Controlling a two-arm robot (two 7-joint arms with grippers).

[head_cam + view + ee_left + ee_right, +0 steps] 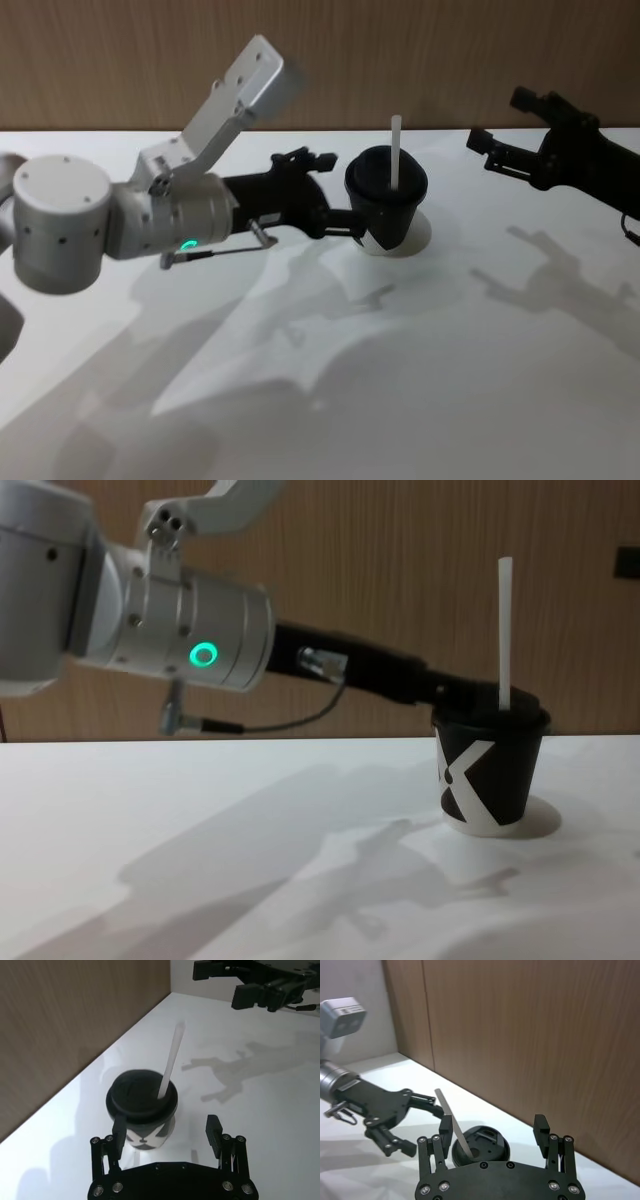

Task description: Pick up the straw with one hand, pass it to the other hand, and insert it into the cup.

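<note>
a: where's the long thin white plastic straw (395,150)?

b: upright through the black domed plastic lid of the small black paper cup with the bold white x pattern (487,780), on the smooth white surface (330,400). cup sits right at the tips of the left tool (166,1130), the long black one on the fat silver wrist. fingers spread, one each side, gripping nothing.

a: right tool (494,1132)?

b: blocky, all black, well apart from the cup, also spread and empty.

a: risks?

b: left finger looks to touch the cup wall. a sideways pull-out could drag or tip the light paper cup; the straw stands loose and could lean.
</note>
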